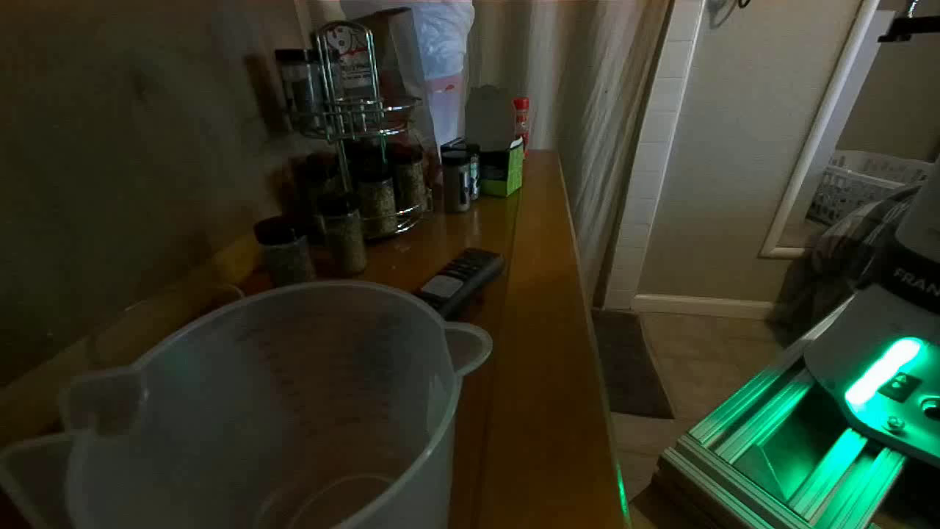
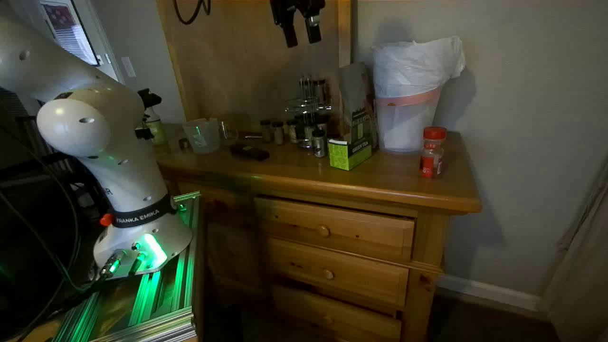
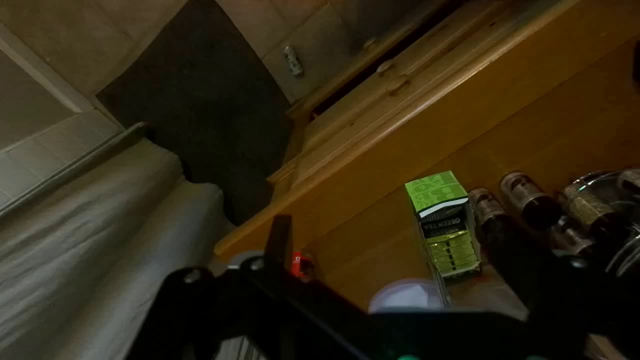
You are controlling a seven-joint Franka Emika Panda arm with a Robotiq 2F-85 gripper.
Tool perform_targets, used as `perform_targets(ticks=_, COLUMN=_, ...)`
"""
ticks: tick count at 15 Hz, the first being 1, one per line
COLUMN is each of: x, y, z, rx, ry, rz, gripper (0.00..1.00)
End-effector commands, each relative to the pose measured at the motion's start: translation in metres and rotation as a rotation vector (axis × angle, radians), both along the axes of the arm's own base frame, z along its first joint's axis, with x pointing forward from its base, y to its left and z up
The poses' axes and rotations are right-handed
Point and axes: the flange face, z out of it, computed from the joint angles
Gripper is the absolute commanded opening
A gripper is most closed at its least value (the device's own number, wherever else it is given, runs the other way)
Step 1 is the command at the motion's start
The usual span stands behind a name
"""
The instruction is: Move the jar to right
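Observation:
The jar, a translucent whitish measuring jug (image 1: 294, 397), stands upright on the wooden dresser top, large at the lower left in an exterior view. It also shows in an exterior view (image 2: 203, 136) toward the dresser's left end, near the back panel. The wrist view does not show it. My gripper (image 2: 303, 40) hangs high above the dresser, over the spice rack and well to the right of the jug in that view. Its two dark fingers point down with a gap between them. In the wrist view the fingers (image 3: 387, 227) are wide apart with nothing held.
A black remote (image 2: 249, 152) lies beside the jug. A wire spice rack (image 2: 308, 107) with small jars stands farther right. Then come a green tea box (image 2: 351, 154), a bagged bin (image 2: 408, 114) and a red-capped bottle (image 2: 432, 152). A spray bottle (image 2: 154, 123) stands left of the jug.

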Motion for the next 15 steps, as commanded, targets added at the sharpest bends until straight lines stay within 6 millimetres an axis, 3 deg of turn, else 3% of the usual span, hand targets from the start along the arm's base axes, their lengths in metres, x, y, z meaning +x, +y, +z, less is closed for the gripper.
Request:
perform_targets(ticks=1, x=0.0, y=0.0, z=0.001, rx=0.0, ry=0.0, rz=0.0, gripper=1.0)
perform_targets(ticks=12, x=0.0, y=0.0, z=0.001, rx=0.0, ry=0.0, rz=0.0, gripper=1.0)
perform_targets(ticks=15, x=-0.017, y=0.015, z=0.004, rx=0.038, ry=0.005, rz=0.071, gripper=1.0)
